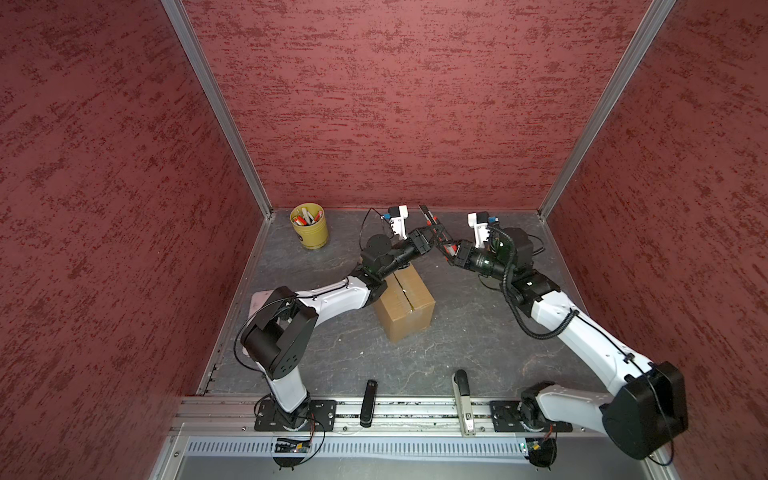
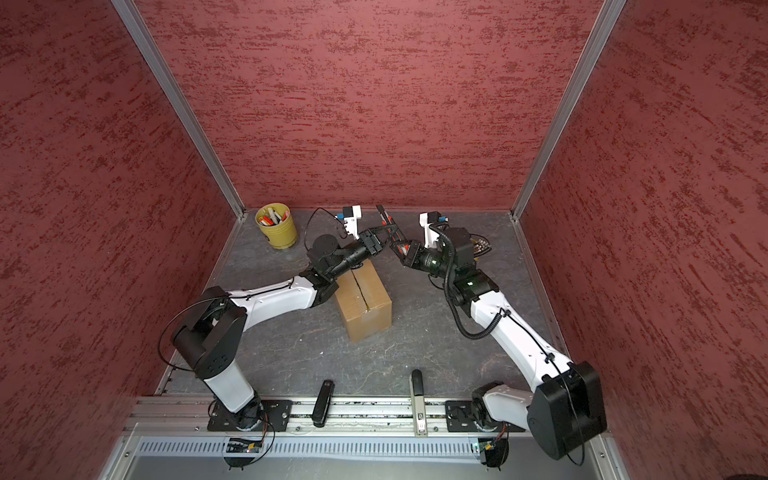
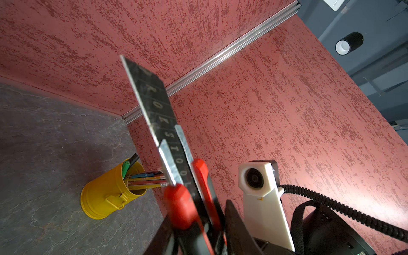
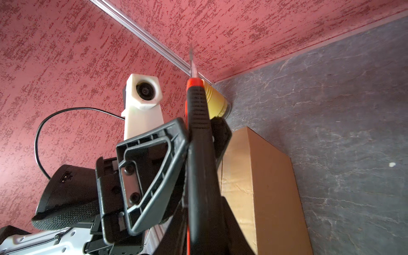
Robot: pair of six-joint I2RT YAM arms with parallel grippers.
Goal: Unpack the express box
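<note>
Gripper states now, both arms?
Left gripper: closed on the utility knife.
Right gripper: around the knife's tail end; grip cannot be told.

Plain brown express box [image 1: 415,300], yellow cup [image 1: 312,233], red-and-black knife [image 3: 181,205], grey veined worktop [image 1: 457,345], mottled red walls [image 1: 374,104].

Pale capital letters run along the dark segmented steel blade [image 3: 152,103] of the red-and-black plastic utility knife [image 3: 180,205], seen in the left wrist view. "ROKSTOOL" reads clearly (one blurred letter stands before it, perhaps a P). Any markings elsewhere are too small to read.
</note>
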